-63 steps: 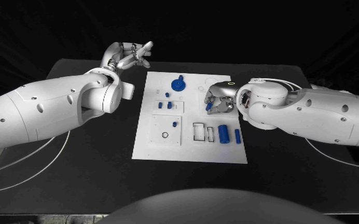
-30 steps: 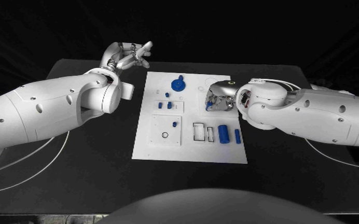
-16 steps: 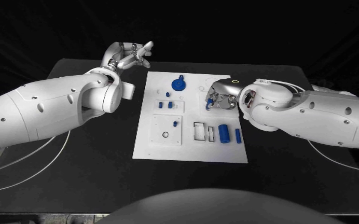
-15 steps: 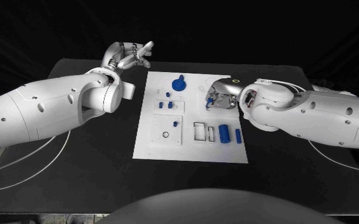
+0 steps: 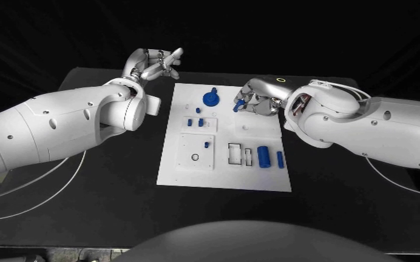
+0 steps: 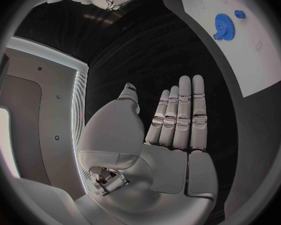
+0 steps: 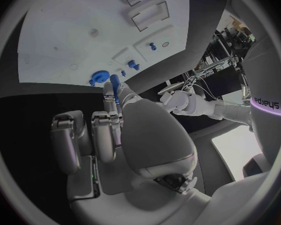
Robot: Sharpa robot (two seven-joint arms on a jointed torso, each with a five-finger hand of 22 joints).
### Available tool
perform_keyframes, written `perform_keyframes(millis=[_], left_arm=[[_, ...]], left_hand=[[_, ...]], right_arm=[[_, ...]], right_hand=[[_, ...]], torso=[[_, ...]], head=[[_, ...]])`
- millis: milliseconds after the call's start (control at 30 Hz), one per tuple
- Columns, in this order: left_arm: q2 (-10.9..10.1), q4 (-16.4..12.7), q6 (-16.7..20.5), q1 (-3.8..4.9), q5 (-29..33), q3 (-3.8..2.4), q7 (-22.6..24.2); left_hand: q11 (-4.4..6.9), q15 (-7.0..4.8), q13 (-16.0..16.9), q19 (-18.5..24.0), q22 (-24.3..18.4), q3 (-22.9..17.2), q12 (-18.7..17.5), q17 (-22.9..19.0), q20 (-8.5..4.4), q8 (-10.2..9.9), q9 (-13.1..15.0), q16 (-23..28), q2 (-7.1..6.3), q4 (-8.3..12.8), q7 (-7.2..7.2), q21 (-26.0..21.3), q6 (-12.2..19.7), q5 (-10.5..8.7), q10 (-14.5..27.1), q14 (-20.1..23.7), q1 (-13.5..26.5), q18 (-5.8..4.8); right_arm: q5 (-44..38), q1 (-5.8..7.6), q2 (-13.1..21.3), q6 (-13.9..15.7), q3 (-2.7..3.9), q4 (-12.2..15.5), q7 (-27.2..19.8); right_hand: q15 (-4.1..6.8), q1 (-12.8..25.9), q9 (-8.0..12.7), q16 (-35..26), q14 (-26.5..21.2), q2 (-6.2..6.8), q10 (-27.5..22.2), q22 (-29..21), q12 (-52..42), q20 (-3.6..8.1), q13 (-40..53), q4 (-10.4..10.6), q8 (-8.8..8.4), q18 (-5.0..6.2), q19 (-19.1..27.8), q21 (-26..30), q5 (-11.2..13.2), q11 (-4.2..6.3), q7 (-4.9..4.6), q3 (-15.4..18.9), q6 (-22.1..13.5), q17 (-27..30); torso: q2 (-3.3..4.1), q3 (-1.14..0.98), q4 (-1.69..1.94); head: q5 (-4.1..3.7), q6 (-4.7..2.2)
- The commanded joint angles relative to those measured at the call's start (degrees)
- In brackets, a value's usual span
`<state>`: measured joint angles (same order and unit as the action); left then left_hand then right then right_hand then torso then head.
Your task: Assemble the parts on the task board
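1. Head view, the change: the right hand has risen from the board's right middle toward the top and now pinches a small blue peg at its fingertips, above the board's upper part. A moment ago that hand was bent low over the board surface. We judge a part has been picked up and is being carried toward its seat, perhaps near the gear; insertion is not yet done.

2. Head view, the left hand has stayed off the board at the upper left of the frame, fingers together, holding nothing.

3. Head view, the count: one board on the worktop; one gear with a small peg beside it at top centre; two short pegs in the left-middle block; one peg and one dark ring on the lower-left block; two cylinders at lower right, one thick, one thin; one peg in the right hand. The smallest bits we cannot count surely.

4. Left wrist view: the left hand lies flat, fingers straight and together, empty; the gear sits at the upper right on the board.

5. Right wrist view: the right hand's fingers curl in, with the blue peg at their tips, above the board.
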<state>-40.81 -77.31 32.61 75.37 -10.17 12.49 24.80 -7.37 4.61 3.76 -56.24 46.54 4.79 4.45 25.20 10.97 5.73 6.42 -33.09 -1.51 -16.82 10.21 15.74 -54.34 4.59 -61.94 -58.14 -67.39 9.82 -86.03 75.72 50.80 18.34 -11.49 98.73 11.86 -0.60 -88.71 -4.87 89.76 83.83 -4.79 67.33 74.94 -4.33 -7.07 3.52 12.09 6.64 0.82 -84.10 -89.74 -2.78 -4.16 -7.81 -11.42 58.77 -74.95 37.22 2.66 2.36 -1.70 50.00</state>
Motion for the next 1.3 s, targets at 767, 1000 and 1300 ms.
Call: perform_keyframes(millis=[767, 1000, 1300], left_arm=[[0.4, -0.1, -0.8, -0.13, 0.1, -0.04, 0.4], [0.3, -0.3, -0.8, -0.13, 0.1, -0.04, 0.4], [0.3, -0.4, -0.8, -0.13, 0.1, -0.04, 0.4]], left_hand=[[-0.08, -0.10, 0.0, -0.3, 0.0, 0.2, 0.1, -0.1, -0.13, -0.3, 0.1, 0.2, 0.66, 0.0, 0.08, -0.3, 0.2, 0.25, 0.3, -0.3, -0.1, 0.66], [-0.08, -0.10, 0.0, -0.3, 0.0, 0.2, 0.1, -0.1, -0.13, -0.3, 0.1, 0.2, 0.66, 0.0, 0.08, -0.3, 0.2, 0.25, 0.3, -0.3, -0.1, 0.66], [-0.08, -0.10, 0.0, -0.3, 0.0, 0.2, 0.1, -0.1, -0.13, -0.3, 0.1, 0.2, 0.66, 0.0, 0.08, -0.3, 0.2, 0.25, 0.3, -0.3, -0.1, 0.66]], right_arm=[[-0.5, -4.14, -10.7, -8.4, -0.01, -2.2, -7.9], [-3.8, -5.10, -12.1, -9.4, -0.01, -3.0, -8.3], [-8.2, -5.53, -13.6, -10.0, -0.01, -3.4, -8.7]], right_hand=[[-0.61, -0.9, -0.3, 0.2, 6.2, 0.09, -0.4, 15.1, 0.9, -0.14, -0.1, 0.2, -0.28, -0.82, -5.9, -0.3, -0.2, -0.63, 0.51, -1.0, 2.0, -15.1], [-0.73, -1.0, -0.3, 0.2, 6.2, 0.09, -0.7, 15.1, 0.9, -0.26, -0.1, 0.2, -0.42, -0.82, -5.9, -0.3, -0.2, -0.74, 0.45, -1.2, 1.9, -15.1], [-0.69, -1.1, -0.2, 0.2, 6.2, 0.11, -0.9, 15.1, 0.9, -0.29, -0.1, 0.2, -0.55, -0.82, -5.9, -0.3, -0.2, -0.73, 0.47, -1.3, 1.8, -15.1]], torso=[[-0.03, 0.08, 0.09], [-0.01, 0.04, 0.11], [-0.04, 0.08, 0.06]], head=[[2.98, 0.00], [3.02, 0.00], [2.89, 0.00]])
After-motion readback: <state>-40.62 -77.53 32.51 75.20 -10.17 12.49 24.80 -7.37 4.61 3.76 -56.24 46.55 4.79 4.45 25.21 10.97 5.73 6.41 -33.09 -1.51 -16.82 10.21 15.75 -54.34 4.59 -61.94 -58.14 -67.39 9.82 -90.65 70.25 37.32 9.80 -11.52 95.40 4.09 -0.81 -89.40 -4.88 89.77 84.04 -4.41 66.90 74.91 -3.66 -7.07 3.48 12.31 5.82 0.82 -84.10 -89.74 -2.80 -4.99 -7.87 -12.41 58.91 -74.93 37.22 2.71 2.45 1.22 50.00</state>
